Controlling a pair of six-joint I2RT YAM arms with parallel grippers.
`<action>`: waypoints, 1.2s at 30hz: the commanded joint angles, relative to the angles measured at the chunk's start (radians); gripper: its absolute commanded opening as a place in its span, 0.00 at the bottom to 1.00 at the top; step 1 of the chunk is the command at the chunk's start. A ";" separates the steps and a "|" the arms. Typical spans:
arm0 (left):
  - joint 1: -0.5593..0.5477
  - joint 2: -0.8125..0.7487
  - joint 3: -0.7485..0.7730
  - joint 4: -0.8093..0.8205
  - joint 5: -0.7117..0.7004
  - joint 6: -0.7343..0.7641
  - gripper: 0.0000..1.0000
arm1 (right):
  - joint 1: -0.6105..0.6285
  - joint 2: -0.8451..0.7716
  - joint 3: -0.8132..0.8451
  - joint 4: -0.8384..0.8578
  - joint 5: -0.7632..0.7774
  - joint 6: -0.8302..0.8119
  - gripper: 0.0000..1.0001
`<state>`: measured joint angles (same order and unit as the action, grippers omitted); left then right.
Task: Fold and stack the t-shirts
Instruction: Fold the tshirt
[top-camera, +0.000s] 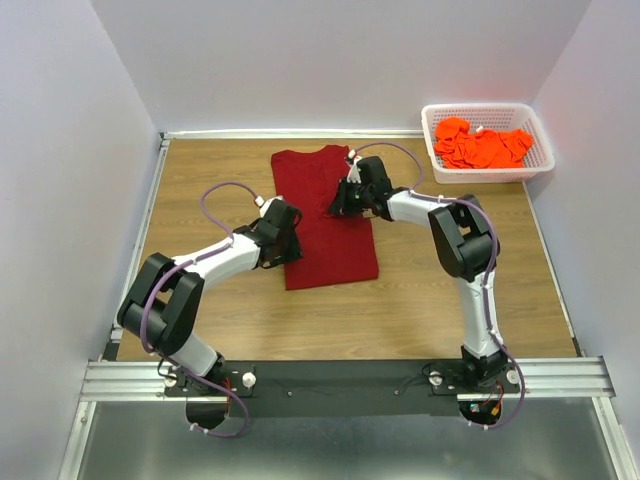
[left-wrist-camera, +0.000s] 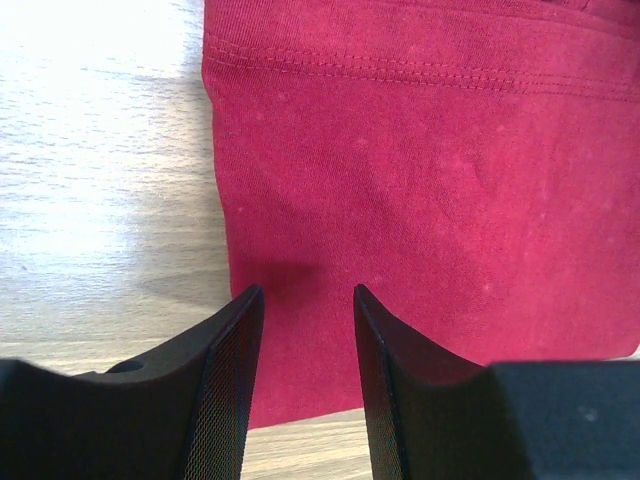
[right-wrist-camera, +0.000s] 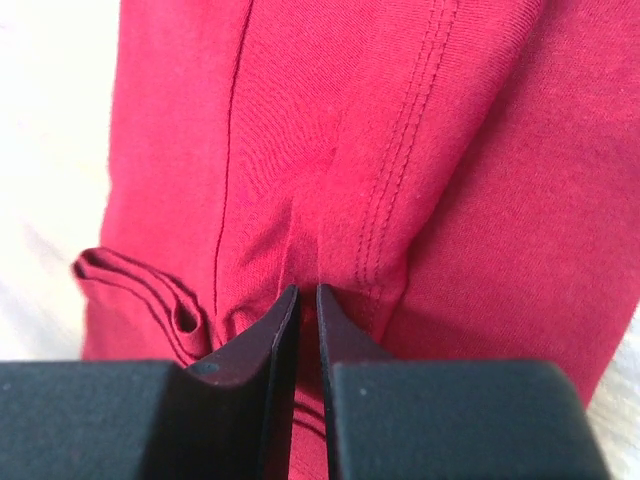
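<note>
dark red cloth is seen in the middle of the wooden table: the maroon t-shirt is laid flat as a long, narrow rectangle. its long axis is directed from the far side of the table toward the arms, and the near end is turned slightly to the right. which end is the neck cannot be told.

the left gripper is placed at the left long edge of the shirt, in the near half. its fingers are held apart, and only flat cloth is seen between them, so nothing is held there. a stitched hem is seen further along the cloth in the left wrist view.

the right gripper is placed on the right side of the shirt, in the far half. its fingers are almost closed, and a pinch of the red cloth is held between the tips; the cloth is drawn up into a ridge there, beside a double seam.

the orange t-shirts are heaped in the white basket at the far right corner, well apart from the left arm.
</note>
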<state>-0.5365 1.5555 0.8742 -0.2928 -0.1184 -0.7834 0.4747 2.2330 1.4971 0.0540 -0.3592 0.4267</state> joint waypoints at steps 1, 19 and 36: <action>0.003 -0.034 -0.018 0.015 0.014 -0.019 0.49 | 0.070 -0.013 -0.067 -0.051 0.279 -0.100 0.21; -0.002 -0.086 -0.073 0.027 0.026 -0.048 0.49 | 0.168 -0.046 -0.164 -0.013 0.565 -0.105 0.28; -0.201 0.029 -0.090 0.067 0.114 -0.166 0.47 | 0.101 -0.159 -0.351 -0.016 0.606 -0.118 0.29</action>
<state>-0.7021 1.5700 0.8093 -0.2108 -0.0345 -0.8913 0.6083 2.0598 1.2148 0.2146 0.1753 0.3466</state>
